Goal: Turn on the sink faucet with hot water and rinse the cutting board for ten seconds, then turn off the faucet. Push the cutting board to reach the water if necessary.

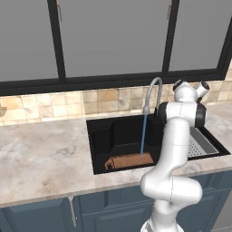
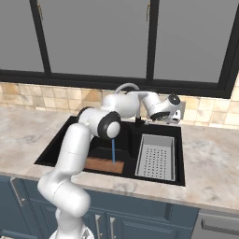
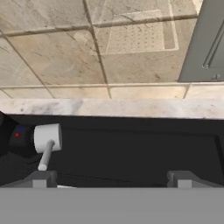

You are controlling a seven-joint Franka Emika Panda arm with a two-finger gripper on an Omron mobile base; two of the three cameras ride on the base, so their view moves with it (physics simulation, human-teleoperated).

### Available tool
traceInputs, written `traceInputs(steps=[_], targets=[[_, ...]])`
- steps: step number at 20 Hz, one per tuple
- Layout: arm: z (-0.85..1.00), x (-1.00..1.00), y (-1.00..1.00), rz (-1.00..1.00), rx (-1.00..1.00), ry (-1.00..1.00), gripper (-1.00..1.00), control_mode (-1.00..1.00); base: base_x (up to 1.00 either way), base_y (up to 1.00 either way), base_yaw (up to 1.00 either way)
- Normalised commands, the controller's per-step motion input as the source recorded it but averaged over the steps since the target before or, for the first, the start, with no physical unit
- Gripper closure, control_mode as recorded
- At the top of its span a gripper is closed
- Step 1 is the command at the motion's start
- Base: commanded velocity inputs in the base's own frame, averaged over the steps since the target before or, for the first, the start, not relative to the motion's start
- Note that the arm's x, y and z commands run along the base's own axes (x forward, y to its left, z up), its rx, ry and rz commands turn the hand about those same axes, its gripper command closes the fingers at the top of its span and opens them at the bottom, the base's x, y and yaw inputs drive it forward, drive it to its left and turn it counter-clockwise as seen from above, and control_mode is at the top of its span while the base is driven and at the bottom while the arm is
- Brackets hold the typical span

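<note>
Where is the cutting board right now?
The cutting board lies flat on the sink floor by the front wall, left of the drain tray; the water lands on its right part.

White arm (image 1: 174,149) of rounded glossy segments; dark joint rings; 2 small grey fingertips (image 3: 40,179).

Sink (image 1: 102,136) black; cutting board (image 1: 131,161) brown wood; water (image 1: 143,133) light blue; faucet (image 1: 152,93) grey metal. Desk (image 1: 41,158) – beige marbled. Backsplash tiles (image 1: 68,105) tan, mottled. Drain tray (image 2: 156,156) grey – perforated. Cabinets (image 1: 36,217) dark blue.
</note>
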Motion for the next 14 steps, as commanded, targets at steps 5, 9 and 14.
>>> traceInputs(steps=[5,9,14], targets=[[0.00,0.00,0.00,0.00,0.00,0.00,-1.00,-1.00,0.00,0.00,0.00],[0.00,0.00,0.00,0.00,0.00,0.00,-1.00,-1.00,0.00,0.00,0.00],[-0.01,0.00,0.00,0.00,0.00,0.00,-1.00,-1.00,0.00,0.00,0.00]])
